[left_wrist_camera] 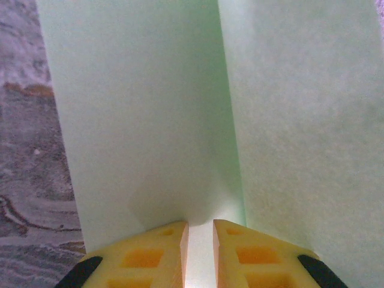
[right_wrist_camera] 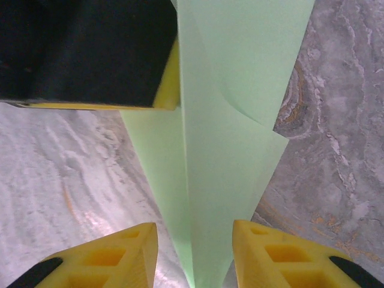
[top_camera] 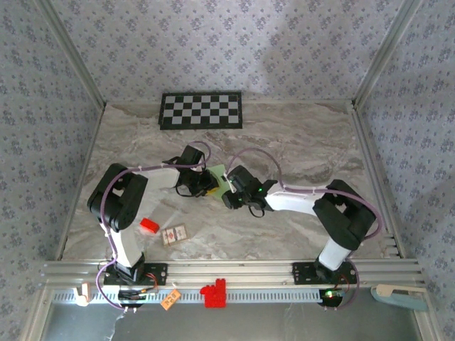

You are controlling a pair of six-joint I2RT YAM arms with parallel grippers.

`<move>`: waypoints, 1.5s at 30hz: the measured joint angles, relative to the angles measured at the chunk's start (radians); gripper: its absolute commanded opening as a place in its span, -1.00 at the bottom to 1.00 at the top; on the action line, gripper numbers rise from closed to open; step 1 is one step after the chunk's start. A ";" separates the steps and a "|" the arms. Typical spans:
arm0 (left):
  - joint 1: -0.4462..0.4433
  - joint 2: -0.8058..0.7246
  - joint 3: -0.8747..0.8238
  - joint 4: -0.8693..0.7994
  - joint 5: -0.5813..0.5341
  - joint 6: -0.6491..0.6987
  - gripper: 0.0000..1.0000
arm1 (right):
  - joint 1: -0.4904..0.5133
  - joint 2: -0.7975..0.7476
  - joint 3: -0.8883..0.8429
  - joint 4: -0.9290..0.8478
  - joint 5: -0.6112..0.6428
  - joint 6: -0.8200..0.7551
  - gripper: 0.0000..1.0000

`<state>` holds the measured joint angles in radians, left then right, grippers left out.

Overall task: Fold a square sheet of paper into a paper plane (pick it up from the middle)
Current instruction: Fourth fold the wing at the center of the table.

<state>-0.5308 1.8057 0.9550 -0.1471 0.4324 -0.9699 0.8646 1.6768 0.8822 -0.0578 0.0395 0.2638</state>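
- Paper plane [top_camera: 222, 177], top external view: pale green and part-folded, at mid-table between the left gripper [top_camera: 210, 187] and right gripper [top_camera: 229, 194]. The checkerboard panel [top_camera: 200, 110] is well apart at the far edge and the red block [top_camera: 148, 226] lies near the left arm. There is bare marble table [top_camera: 306, 149] to the right for moving.
- Left wrist view: left gripper [left_wrist_camera: 201, 233] jaws are nearly together, over the plane beside its centre crease, with a panel rising on either side. Judged light, limp and easily dented; best held on the crease.
- Right wrist view: right gripper [right_wrist_camera: 195, 240] jaws stand apart, straddling the folded ridge without visible contact. The thin free edges look liable to slip or crumple.
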 measured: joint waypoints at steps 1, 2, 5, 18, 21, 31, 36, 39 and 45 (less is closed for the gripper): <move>0.000 0.000 0.000 0.000 0.000 0.000 -0.61 | 0.005 0.013 0.007 -0.005 0.014 -0.003 -0.25; 0.000 0.000 0.000 0.000 0.000 0.000 -0.61 | 0.010 0.026 0.015 -0.010 0.027 -0.008 -0.26; 0.000 0.000 0.000 0.000 0.000 0.000 -0.61 | 0.018 0.056 0.038 -0.023 0.057 -0.016 -0.31; 0.000 0.000 0.000 0.000 0.000 0.000 -0.61 | 0.020 0.080 0.063 -0.031 0.084 -0.037 -0.55; 0.000 0.000 0.000 0.000 0.000 0.000 -0.61 | 0.020 0.085 0.064 -0.033 0.087 -0.037 -0.50; 0.000 0.000 0.000 -0.003 0.000 0.000 -0.61 | 0.019 0.095 0.071 -0.040 0.104 -0.037 -0.62; 0.000 0.000 0.000 -0.003 0.000 0.000 -0.62 | 0.019 0.095 0.071 -0.040 0.098 -0.041 -0.73; 0.000 0.000 0.000 -0.003 0.000 0.000 -0.62 | 0.014 0.095 0.071 -0.039 0.078 -0.041 -0.77; 0.000 0.000 0.000 -0.006 0.000 0.000 -0.62 | -0.010 0.095 0.069 -0.034 0.018 -0.045 -0.81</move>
<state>-0.5304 1.8057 0.9550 -0.1532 0.4320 -0.9699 0.8543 1.7714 0.9516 -0.0914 0.0578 0.2192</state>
